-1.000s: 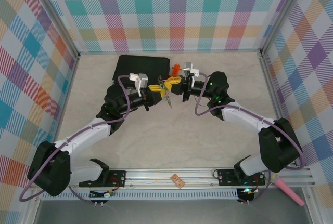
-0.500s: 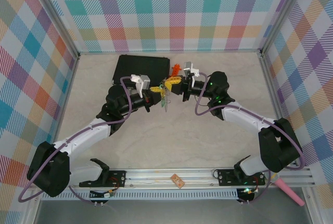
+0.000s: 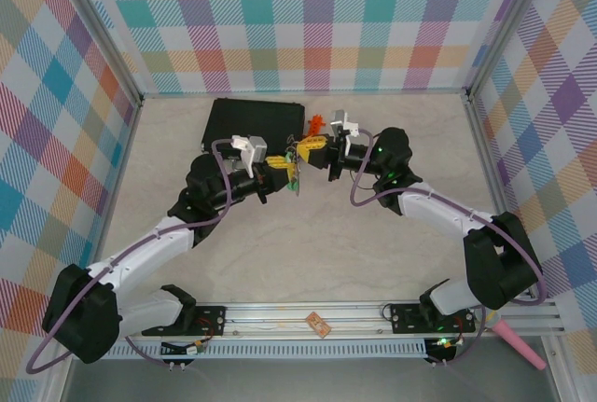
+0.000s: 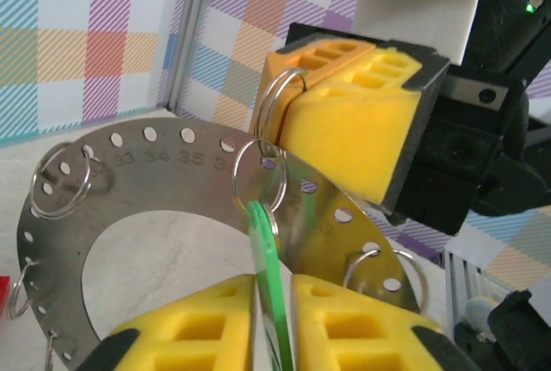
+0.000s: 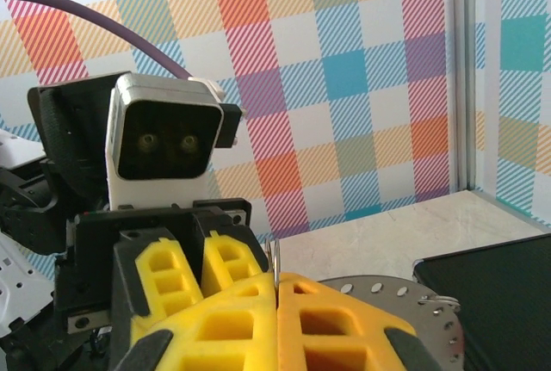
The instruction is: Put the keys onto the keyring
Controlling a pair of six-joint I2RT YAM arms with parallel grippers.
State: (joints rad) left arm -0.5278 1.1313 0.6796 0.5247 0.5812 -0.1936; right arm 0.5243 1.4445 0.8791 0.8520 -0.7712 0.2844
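The keyring (image 4: pixel 129 183) is a flat grey metal ring with numbered holes and several small wire loops; it stands tilted off the table. In the right wrist view it lies behind the pads (image 5: pixel 405 298). My right gripper (image 5: pixel 277 281) is shut on one thin wire loop (image 4: pixel 277 102) at the keyring's edge. My left gripper (image 4: pixel 274 278) faces it from below, slightly open around the green tag (image 4: pixel 263 233) of a key. The tag's own small loop (image 4: pixel 256 173) rests against the keyring. From above, the two grippers (image 3: pixel 287 169) (image 3: pixel 311 147) meet tip to tip at mid-table.
A black case (image 3: pixel 256 122) lies just behind the grippers, with red and orange plastic pieces (image 3: pixel 315 124) beside it. A pink object (image 3: pixel 520 344) lies by the near right rail, and a small orange piece (image 3: pixel 319 325) sits on the front rail.
My left gripper has carried the green-tagged key only a very short way. The right arm has stayed still.
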